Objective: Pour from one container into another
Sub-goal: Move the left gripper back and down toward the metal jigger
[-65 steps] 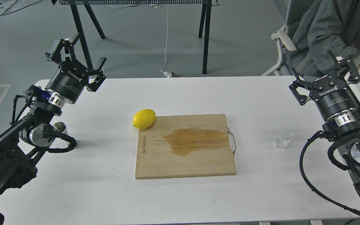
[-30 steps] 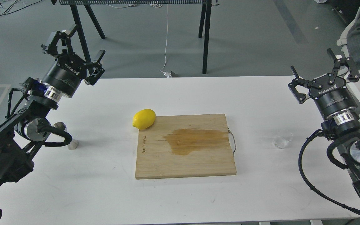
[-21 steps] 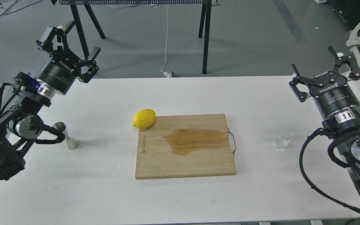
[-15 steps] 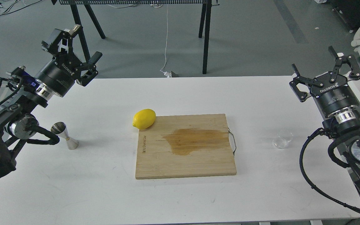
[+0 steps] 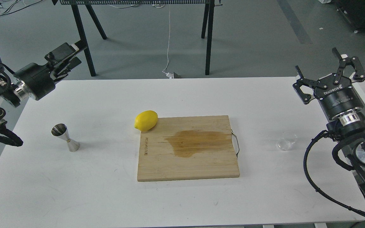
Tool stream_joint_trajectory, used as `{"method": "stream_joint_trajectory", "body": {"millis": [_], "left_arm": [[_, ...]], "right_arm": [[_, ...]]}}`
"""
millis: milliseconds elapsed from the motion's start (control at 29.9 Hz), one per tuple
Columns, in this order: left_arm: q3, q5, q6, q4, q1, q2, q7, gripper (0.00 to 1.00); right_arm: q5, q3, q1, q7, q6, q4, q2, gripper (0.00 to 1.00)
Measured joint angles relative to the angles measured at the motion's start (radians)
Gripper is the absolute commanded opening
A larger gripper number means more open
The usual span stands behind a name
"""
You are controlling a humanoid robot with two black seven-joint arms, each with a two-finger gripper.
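The small clear glass cup (image 5: pixel 287 141) stands on the white table (image 5: pixel 182 95) at the right, a little in front of my right arm's wrist. My right gripper (image 5: pixel 317 60) is raised behind the cup near the table's far right edge, open and empty. The steel hourglass jigger (image 5: pixel 65 137) stands upright at the left of the table, fully in sight. My left gripper (image 5: pixel 76 55) hovers past the far left corner, well behind the jigger, seen side-on with its fingers apart and nothing in them.
A wooden cutting board (image 5: pixel 157 164) with a dark wet stain (image 5: pixel 198 142) lies mid-table, a wire handle on its right edge. A yellow lemon (image 5: pixel 146 120) rests at its far left corner. Black stand legs (image 5: pixel 82 38) rise behind the table.
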Motion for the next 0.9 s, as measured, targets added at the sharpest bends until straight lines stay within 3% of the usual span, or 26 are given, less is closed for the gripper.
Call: {"method": "stream_joint_trajectory", "body": {"millis": [301, 535, 902], "left_arm": [[0.026, 0.271, 0.257, 0.006, 0.088, 0.021, 0.0, 1.0], [0.026, 0.307, 0.451, 0.013, 0.186, 0.015, 0.0, 1.0], [0.029, 0.338, 0.555, 0.128, 0.274, -0.061, 0.0, 1.0]], "right_arm": [[0.0, -0.002, -0.001, 0.001, 0.0, 0.0, -0.001, 0.99], [-0.002, -0.006, -0.001, 0.001, 0.0, -0.003, -0.001, 0.99], [-0.002, -0.008, 0.0, 0.001, -0.001, -0.003, -0.002, 0.99]]}}
